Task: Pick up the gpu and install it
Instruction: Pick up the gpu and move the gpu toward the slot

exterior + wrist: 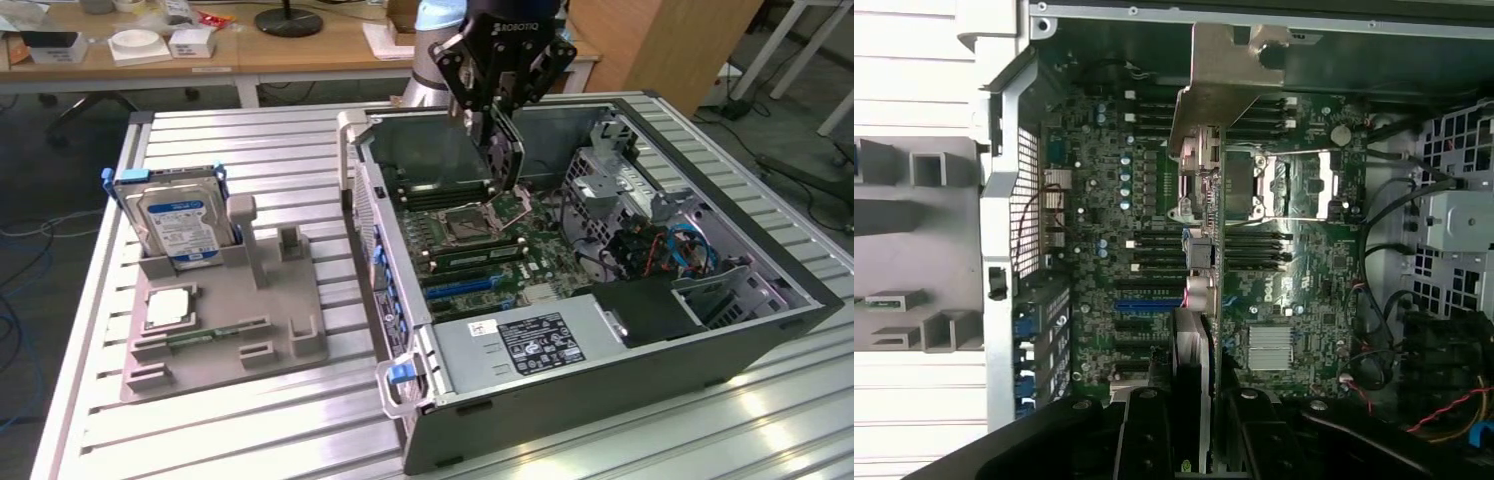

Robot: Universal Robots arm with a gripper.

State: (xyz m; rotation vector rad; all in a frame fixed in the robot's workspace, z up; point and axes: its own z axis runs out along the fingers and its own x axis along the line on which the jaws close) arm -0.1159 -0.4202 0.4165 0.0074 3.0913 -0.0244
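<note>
Pincer (495, 108) clamped on gpu (507, 170), which hangs edge-on beneath it, over motherboard (514, 255) inside open case (747, 335)

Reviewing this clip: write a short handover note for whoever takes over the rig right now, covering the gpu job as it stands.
Gripper: shut on the gpu, which hangs upright, edge-on.
Where: the gpu is inside the open computer case, above the motherboard, near the processor socket. The hard drive stands on the grey tray at the exterior view's left.
Done: gpu picked up and held over the board.
Left: it does not look seated in any slot yet.
</note>
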